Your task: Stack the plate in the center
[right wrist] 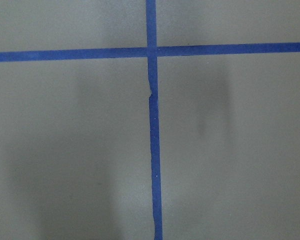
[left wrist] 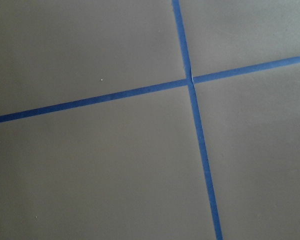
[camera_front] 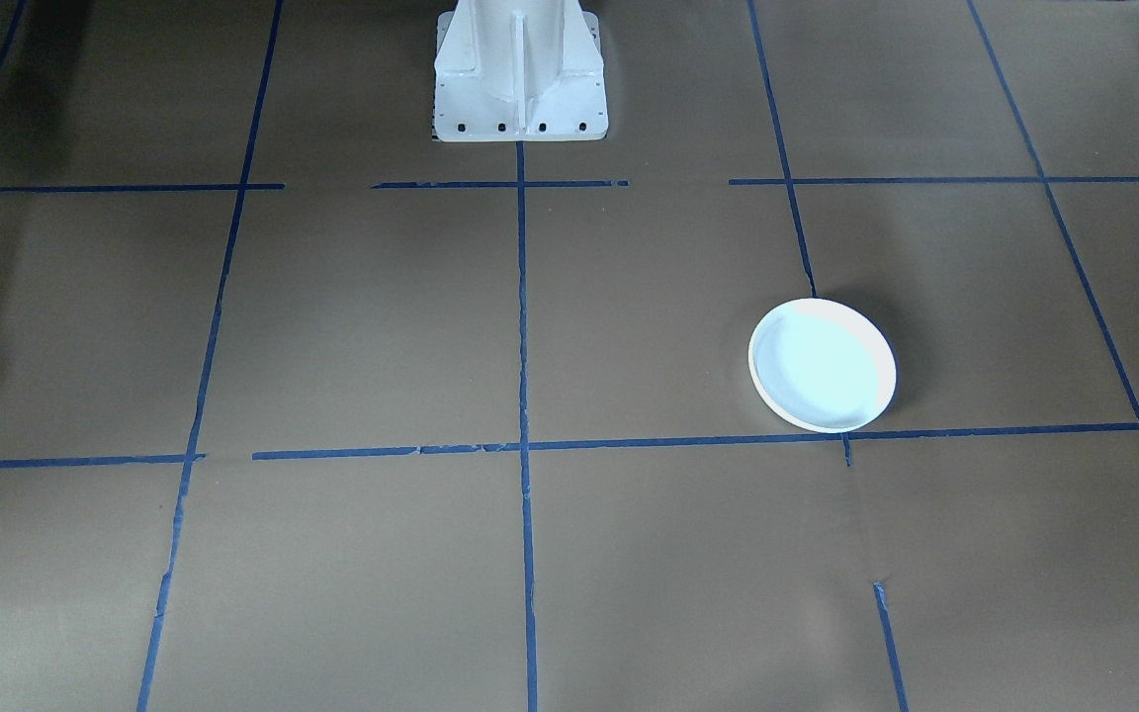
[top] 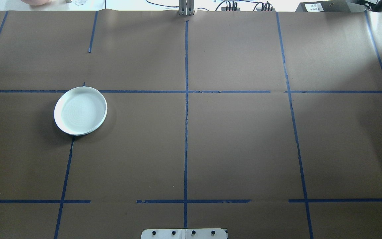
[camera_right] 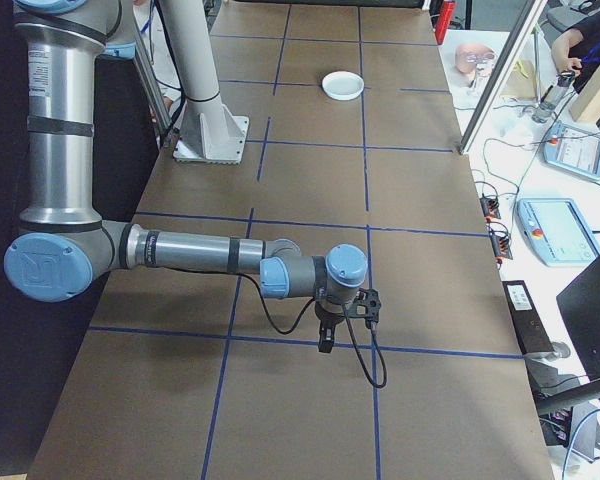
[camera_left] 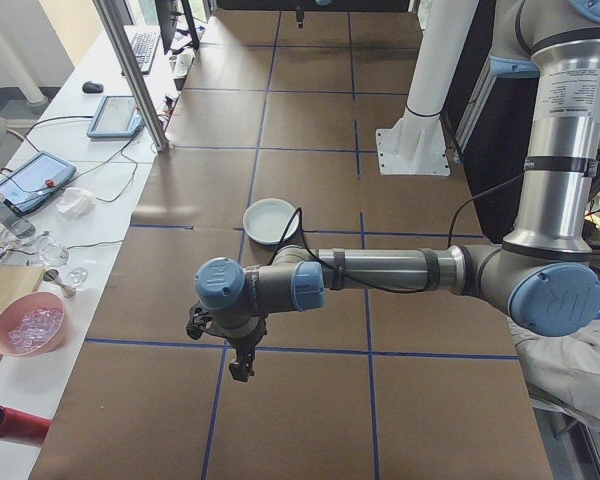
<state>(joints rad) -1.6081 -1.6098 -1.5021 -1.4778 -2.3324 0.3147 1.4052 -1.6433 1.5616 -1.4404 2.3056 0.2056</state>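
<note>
Overhead exterior shows one white plate (top: 80,110) on the robot's left half of the brown desk (top: 237,142), overlapping the crossing of two blue tape lines (top: 186,132). Neither arm reaches it. Side views show the left gripper (camera_left: 242,368) and right gripper (camera_right: 326,343) hanging above bare desk, well apart from the plate; whether either is spread I cannot tell.
</note>
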